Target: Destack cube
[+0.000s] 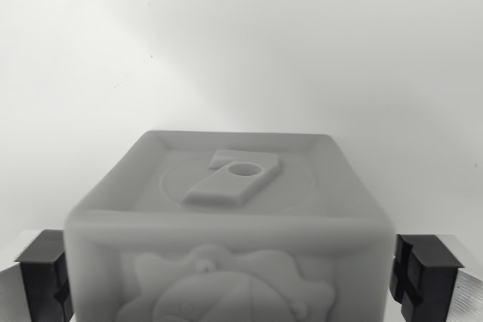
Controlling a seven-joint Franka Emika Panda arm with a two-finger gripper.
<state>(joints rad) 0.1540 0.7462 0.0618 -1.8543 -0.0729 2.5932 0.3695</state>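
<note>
A pale grey cube [230, 209] fills the lower middle of the wrist view. Its top face carries a raised figure 7 with a round hole, and its near face shows a relief picture, blurred by closeness. My gripper [232, 284] straddles it. The black left pad [47, 273] and the black right pad [419, 277] lie flush against the cube's two sides with no gap showing. The cube hides whatever is under it, so no second cube can be seen.
A plain white surface [241, 43] spreads behind and around the cube, marked only by a few tiny dark specks at the upper left.
</note>
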